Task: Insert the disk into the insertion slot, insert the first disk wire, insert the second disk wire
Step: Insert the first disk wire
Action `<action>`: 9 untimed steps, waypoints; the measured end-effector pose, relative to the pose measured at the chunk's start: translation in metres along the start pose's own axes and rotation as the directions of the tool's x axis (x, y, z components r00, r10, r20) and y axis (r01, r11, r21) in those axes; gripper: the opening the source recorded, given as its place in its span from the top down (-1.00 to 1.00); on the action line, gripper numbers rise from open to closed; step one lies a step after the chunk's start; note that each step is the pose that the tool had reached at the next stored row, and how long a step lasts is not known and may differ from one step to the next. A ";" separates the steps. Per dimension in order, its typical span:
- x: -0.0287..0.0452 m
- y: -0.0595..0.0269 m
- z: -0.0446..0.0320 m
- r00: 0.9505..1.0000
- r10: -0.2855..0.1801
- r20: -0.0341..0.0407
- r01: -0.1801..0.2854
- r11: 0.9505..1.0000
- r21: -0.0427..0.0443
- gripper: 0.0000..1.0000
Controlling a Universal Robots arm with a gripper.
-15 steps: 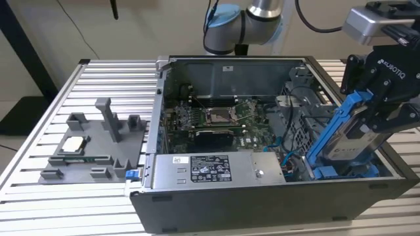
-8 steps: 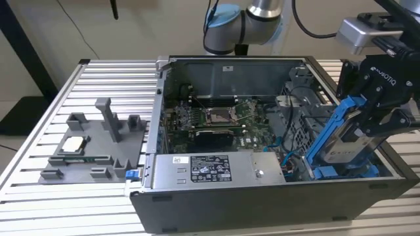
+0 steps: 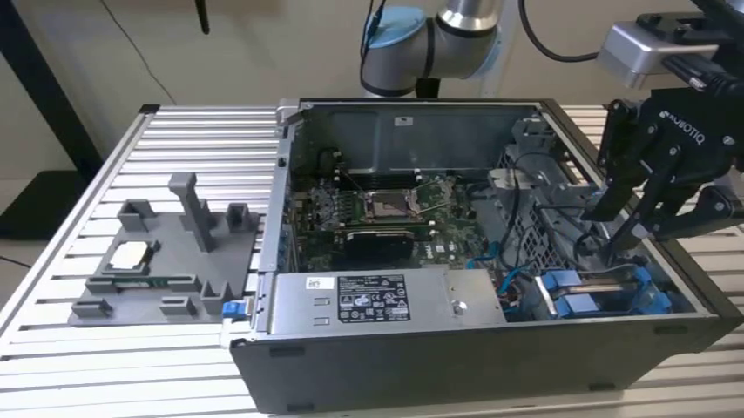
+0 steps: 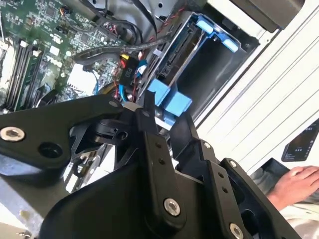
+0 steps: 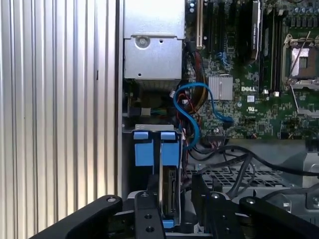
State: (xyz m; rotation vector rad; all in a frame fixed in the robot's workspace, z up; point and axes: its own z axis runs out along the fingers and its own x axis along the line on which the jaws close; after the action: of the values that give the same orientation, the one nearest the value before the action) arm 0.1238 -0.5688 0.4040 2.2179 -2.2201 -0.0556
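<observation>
The disk [image 5: 169, 194] sits edge-up in its bay at the case's [image 3: 465, 366] front corner, seemingly slotted in. The gripper [image 3: 622, 239] hangs just above it, jaws narrow, empty. Wiring progress unclear.

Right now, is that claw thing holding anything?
Claw: down inside the computer case by the blue-framed disk; it holds nothing.
</observation>
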 end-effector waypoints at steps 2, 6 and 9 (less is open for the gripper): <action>-0.0025 0.0001 -0.0027 1.000 0.000 0.001 0.000 1.000 0.000 0.19; -0.0059 0.0001 -0.0027 1.000 0.000 0.001 0.000 1.000 0.001 0.19; -0.0062 0.0001 -0.0026 1.000 0.000 0.001 0.000 1.000 0.001 0.19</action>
State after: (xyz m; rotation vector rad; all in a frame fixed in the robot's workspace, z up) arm 0.1238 -0.5627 0.4068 2.2189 -2.2210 -0.0559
